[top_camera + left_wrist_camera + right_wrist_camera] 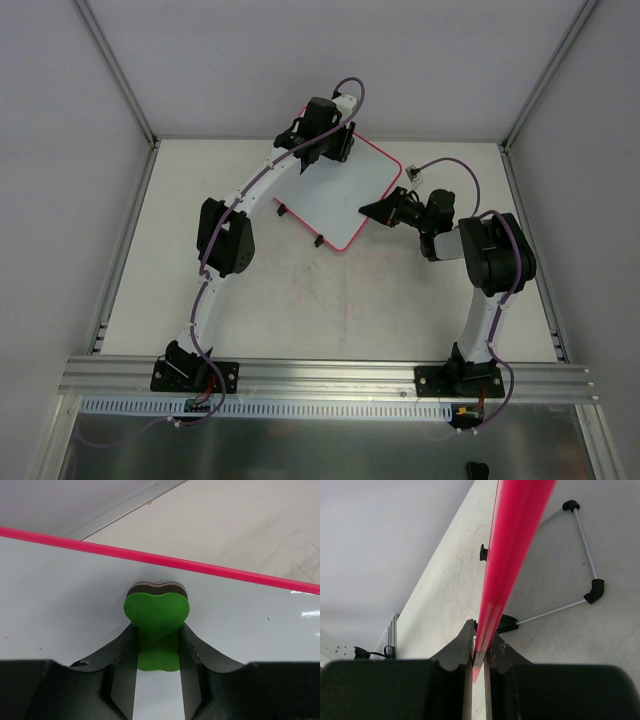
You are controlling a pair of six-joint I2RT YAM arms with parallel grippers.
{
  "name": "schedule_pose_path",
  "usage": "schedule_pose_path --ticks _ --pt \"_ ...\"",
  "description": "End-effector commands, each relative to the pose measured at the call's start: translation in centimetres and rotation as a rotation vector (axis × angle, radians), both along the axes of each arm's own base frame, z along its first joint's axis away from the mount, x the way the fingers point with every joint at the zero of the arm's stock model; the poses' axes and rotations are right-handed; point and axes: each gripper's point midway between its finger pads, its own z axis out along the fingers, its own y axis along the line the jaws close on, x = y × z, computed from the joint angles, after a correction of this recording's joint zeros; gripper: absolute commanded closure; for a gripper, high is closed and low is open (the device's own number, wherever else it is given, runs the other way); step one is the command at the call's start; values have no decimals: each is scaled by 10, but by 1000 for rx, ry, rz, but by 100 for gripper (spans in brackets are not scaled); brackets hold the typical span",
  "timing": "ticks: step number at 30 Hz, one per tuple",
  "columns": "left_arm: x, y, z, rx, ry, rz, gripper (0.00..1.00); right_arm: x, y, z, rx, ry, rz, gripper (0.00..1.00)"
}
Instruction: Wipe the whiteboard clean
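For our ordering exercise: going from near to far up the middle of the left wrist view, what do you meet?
Left tool → green eraser → whiteboard's pink frame → bare table → metal rail.

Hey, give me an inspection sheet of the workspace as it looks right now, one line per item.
Surface: white table, faint scuffs.
Job's things: whiteboard sits skewed to the table's edges, no writing seen; green eraser pressed on it near the pink frame.
Support: wire stand under the board.
Grippers: left gripper shut on the eraser; right gripper shut on the board's frame.
Cables: purple cables run along both arms.
Surroundings: white walls; aluminium rail at the near edge.
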Motion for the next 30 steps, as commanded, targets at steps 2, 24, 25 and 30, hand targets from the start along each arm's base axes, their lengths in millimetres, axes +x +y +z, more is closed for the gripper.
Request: schedule_pose_path --ticks 2,24,25,30 --pt "5 24 -81 126 127 74 100 -64 37 76 5 -533 339 100" --pt "-4 13 -57 -38 192 23 100 -72 41 76 -14 -540 358 100" --pt "-7 9 -56 -44 196 7 100 -71 41 76 -14 -541 358 100" --pt "-28 20 -58 -49 259 55 100 -68 39 75 -12 -525 350 100"
